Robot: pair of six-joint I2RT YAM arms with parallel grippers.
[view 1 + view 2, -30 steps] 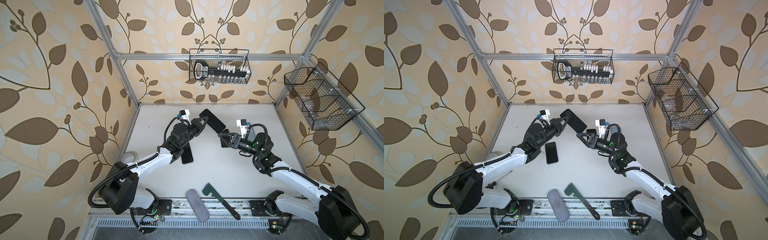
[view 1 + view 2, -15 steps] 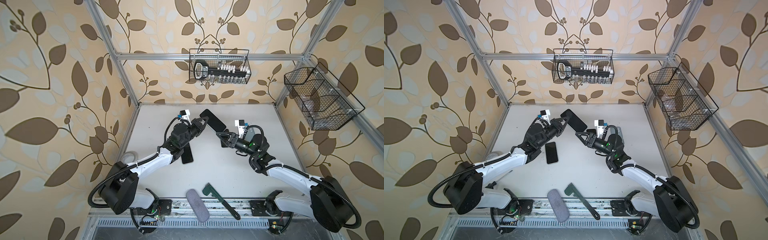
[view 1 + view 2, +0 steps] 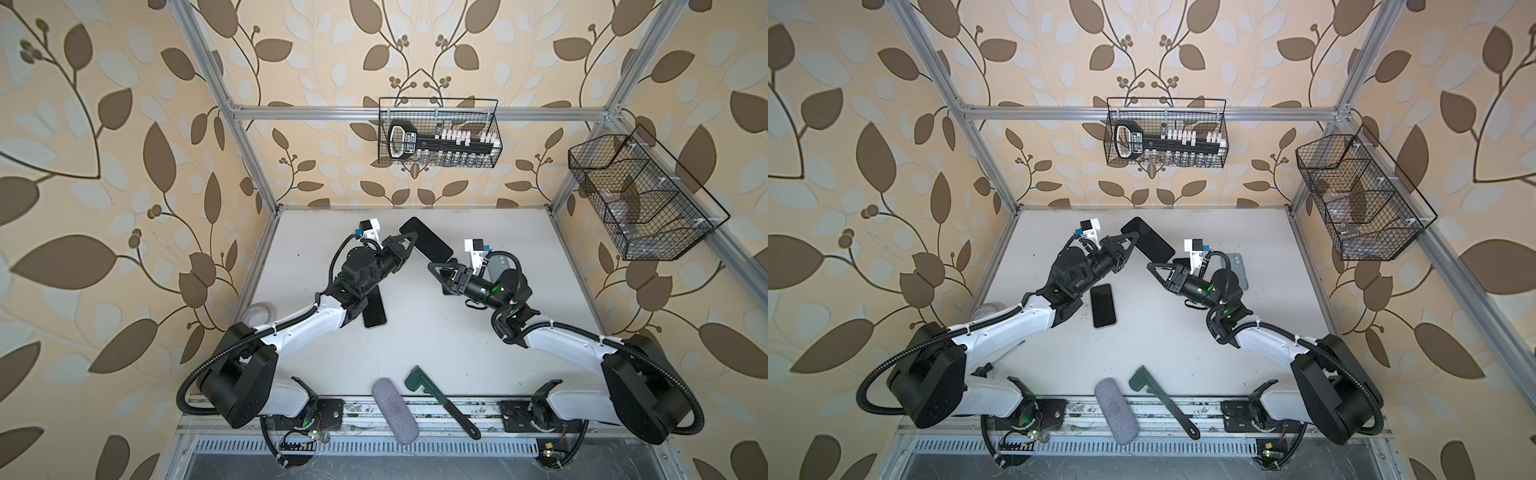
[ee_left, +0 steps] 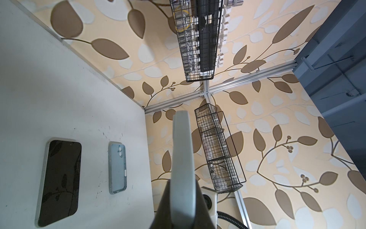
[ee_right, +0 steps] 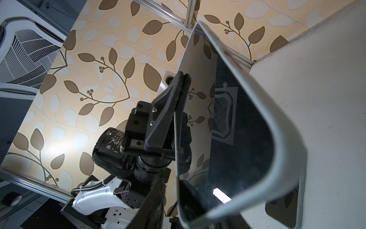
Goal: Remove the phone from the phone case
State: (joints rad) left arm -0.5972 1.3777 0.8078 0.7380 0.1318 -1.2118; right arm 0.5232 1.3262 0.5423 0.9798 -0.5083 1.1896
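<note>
A phone with a dark screen, in its pale grey phone case (image 3: pixel 426 244) (image 3: pixel 1148 239), hangs tilted above the table. My left gripper (image 3: pixel 409 242) (image 3: pixel 1133 240) is shut on its long edge, and the case's rim (image 4: pixel 182 154) runs out between the fingers. My right gripper (image 3: pixel 433 266) (image 3: pixel 1151 266) is at the phone's near end. In the right wrist view the phone (image 5: pixel 233 128) fills the middle. One right finger (image 5: pixel 152 206) stands a little off the screen, so the jaws are open. The other finger is hidden behind the case.
A second dark-screened phone (image 3: pixel 374 311) (image 4: pixel 59 184) and a pale blue case (image 3: pixel 1235 270) (image 4: pixel 117 168) lie flat on the table. A grey pouch (image 3: pixel 395 411) and a green tool (image 3: pixel 440 399) lie at the front edge, a tape roll (image 3: pixel 259 311) at the left. Wire baskets (image 3: pixel 438 133) (image 3: pixel 640 199) hang on the walls.
My right gripper has moved left up to the near end of the held phone, and its jaws have narrowed. The left gripper and the phone have stayed in place.
</note>
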